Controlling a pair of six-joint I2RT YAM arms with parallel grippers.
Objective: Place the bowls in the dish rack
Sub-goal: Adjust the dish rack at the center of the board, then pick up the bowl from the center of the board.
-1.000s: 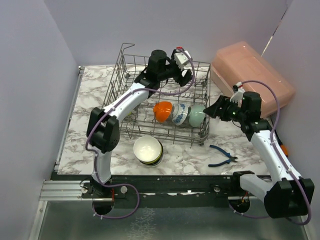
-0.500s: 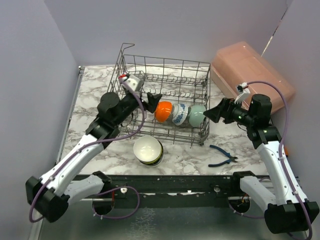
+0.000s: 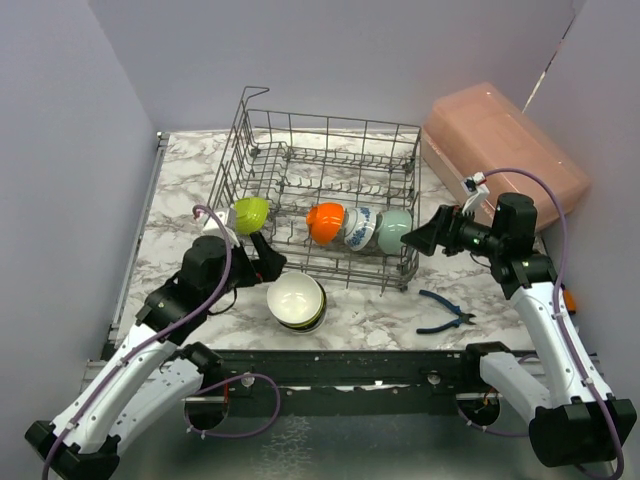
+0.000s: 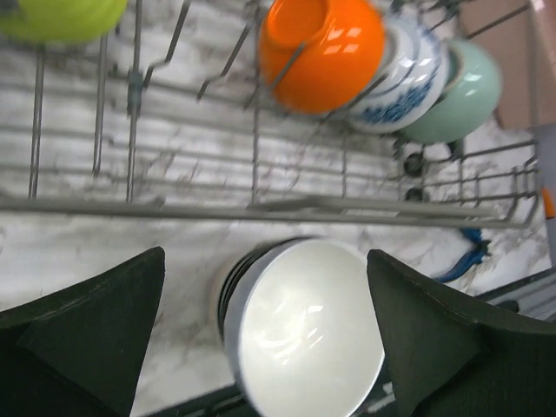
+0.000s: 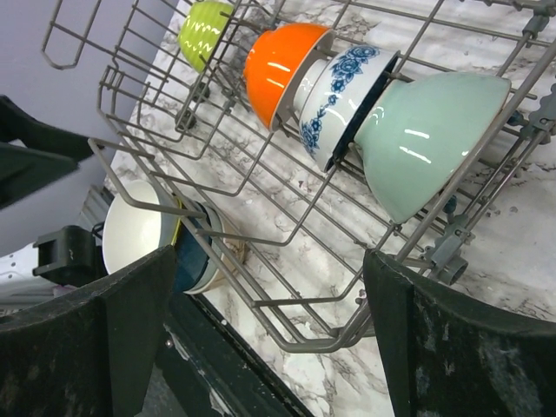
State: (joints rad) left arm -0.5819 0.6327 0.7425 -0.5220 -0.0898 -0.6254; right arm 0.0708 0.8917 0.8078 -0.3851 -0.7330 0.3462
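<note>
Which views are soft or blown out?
Left wrist: soft throughout, rack wires smeared, glare patches on the orange bowl and the white bowl. Right wrist: bowls crisp, small highlights on the mint bowl, near fingers dark and soft. Top: sharp, even light, faint shadows.

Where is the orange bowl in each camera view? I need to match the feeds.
Top external: orange bowl mid-frame, towards the front of the dish rack.
Left wrist: orange bowl at top centre.
Right wrist: orange bowl upper centre, left of the mint bowl.
Shared landmark: the blue-patterned bowl leaning against it, seen in all three.
</note>
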